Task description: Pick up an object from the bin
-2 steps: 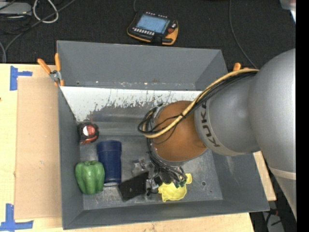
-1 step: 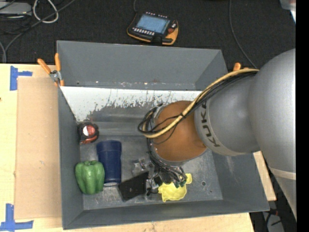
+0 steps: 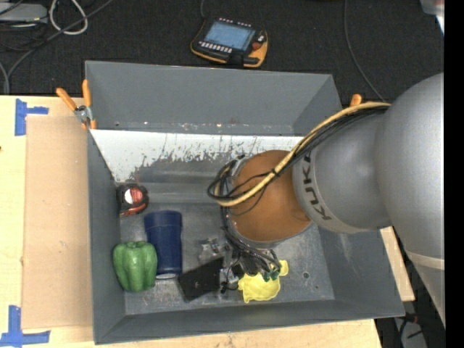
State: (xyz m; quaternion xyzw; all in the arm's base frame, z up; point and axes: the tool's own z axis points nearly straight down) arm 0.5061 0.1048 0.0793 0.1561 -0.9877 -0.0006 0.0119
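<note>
Picking seems not done yet: jaws hang low near the front of the bin (image 3: 217, 114), over a yellow crumpled thing (image 3: 259, 289) beside a black flat object (image 3: 197, 281); open or closed, I cannot tell.

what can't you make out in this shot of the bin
All in the camera view:
- The yellow crumpled thing at the front of the bin: its upper part is covered by the gripper.
- The black flat thing: its right end is hidden by the gripper.
- The bin floor under the orange cover and the grey arm: hidden.
- The small red and white thing at the left: too small to name.
</note>
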